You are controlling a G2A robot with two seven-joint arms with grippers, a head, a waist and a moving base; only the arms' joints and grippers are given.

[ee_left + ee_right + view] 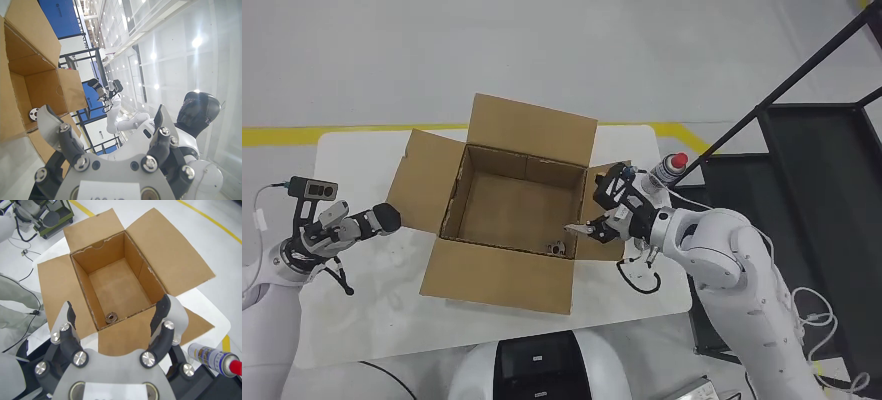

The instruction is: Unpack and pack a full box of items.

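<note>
Lying flat on the floor of the open cardboard box, in the corner closest to the right gripper, is a small round metal flange, the one item I can see inside. It is a disc with its centre hole facing up, so it has no long axis to line up with. What matters is that it sits deep below the rim, just beside two walls. The right gripper hangs above the box, over the side flap at that same corner, its jaws wide apart and aimed down and inward at the flange. The left gripper is outside the box, beyond the opposite flap, jaws also apart and holding nothing, so I judge the right arm the nearer one for the pick. A spray can is outside the box on the right arm's side.
</note>
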